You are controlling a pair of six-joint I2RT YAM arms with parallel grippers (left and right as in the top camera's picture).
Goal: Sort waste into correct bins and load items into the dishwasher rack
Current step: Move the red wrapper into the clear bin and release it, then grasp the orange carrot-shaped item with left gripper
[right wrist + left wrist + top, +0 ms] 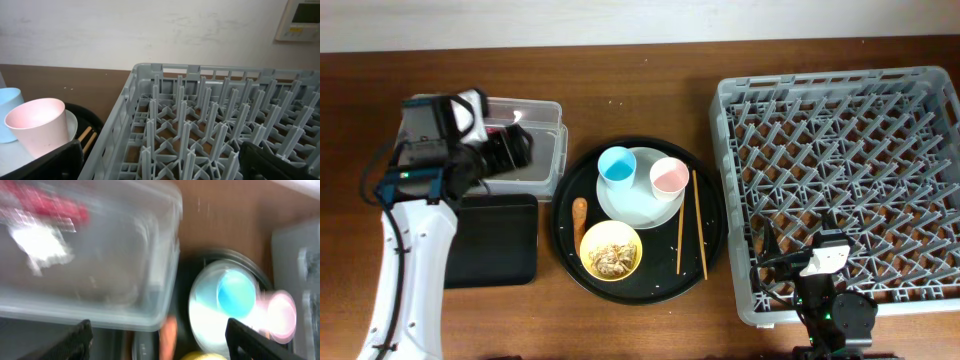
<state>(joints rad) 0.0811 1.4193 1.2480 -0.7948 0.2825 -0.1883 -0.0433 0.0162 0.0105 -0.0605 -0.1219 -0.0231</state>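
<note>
**Two pieces binned, rack bare**

Overhead: left claw (515,150) hangs over clear tub (545,120). Scraps bowl (611,250), brown utensil (579,212), blue cup (617,165), pink cup (669,176), plate (640,205) and chopsticks (699,225) sit on round tray (565,250); rack (920,85) empty.

Left wrist: claw spread wide, holding nothing; red wrapper (55,205) and tissue (42,245) lie in tub.

Right wrist: right claw (160,147) gapes empty at rack.

- Table (640,80): brown wood-grain top, with a few pale specks near the far edge.
- Round black tray (660,258): large, lying flat at mid-table.
- Wall (150,30): off-white and scuffed, standing behind the table.
- Wall panel (300,20): pale, rectangular, mounted at upper right of the right wrist view; its markings are illegible.
</note>
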